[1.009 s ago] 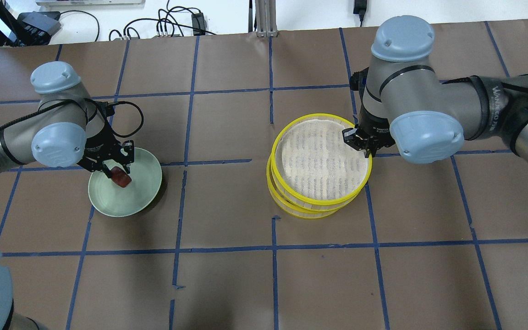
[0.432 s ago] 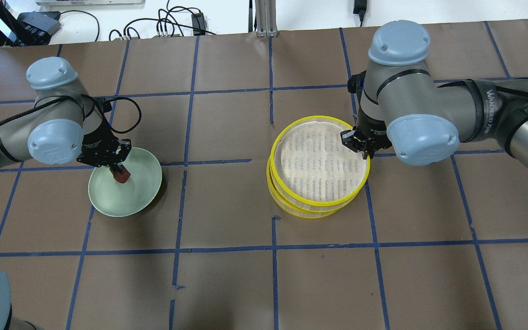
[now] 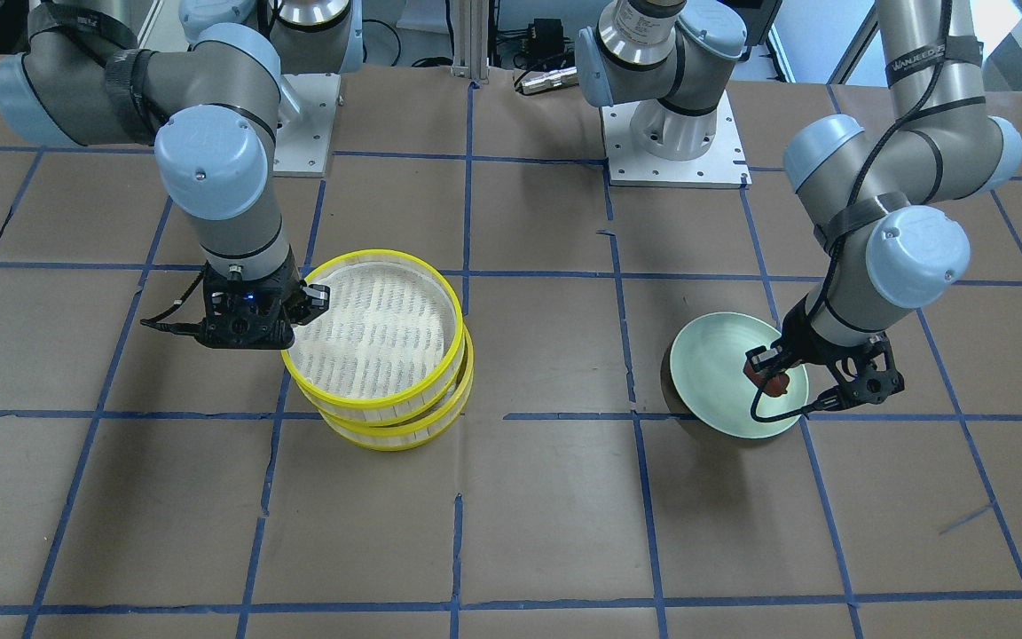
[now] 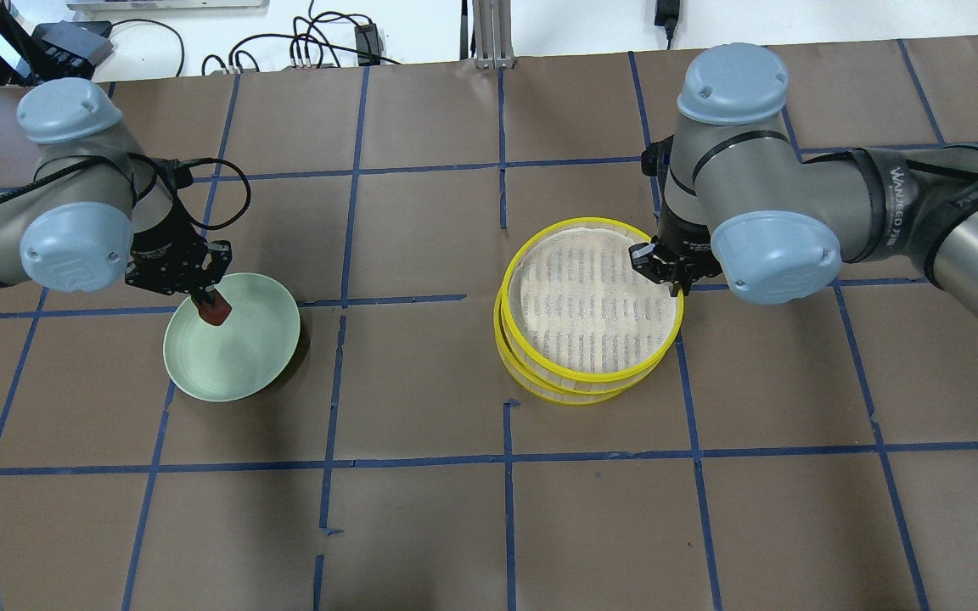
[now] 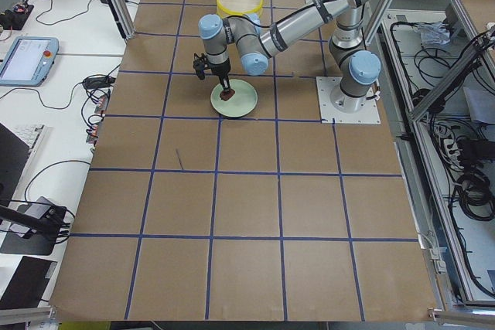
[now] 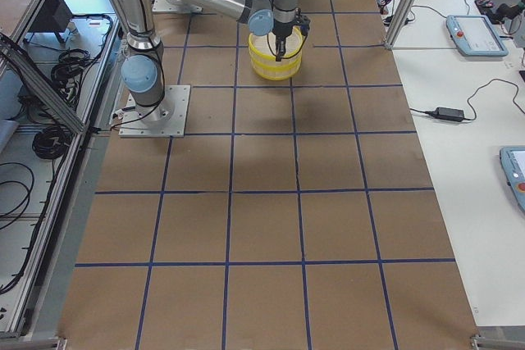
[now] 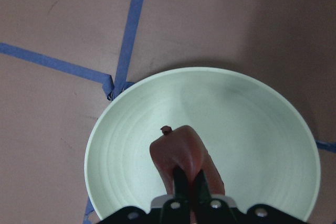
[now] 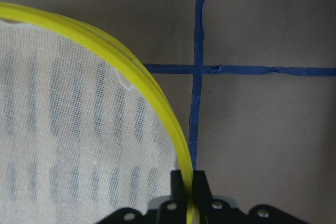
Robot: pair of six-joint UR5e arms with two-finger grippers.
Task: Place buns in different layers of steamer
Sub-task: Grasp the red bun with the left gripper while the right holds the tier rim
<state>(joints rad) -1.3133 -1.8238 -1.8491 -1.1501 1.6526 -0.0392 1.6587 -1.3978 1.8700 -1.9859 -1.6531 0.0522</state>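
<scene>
Pinching the reddish-brown bun (image 7: pixel 181 156) tightly over the pale green plate (image 4: pixel 243 373), well apart from the steamer (image 4: pixel 540 373), the left tool (image 4: pixel 209 302) seems ready to carry it across, while the right tool (image 4: pixel 664 273) clamps the top tier (image 8: pixel 152 98) by its yellow rim, probably to set it down on the lower tier (image 4: pixel 574 394).
</scene>
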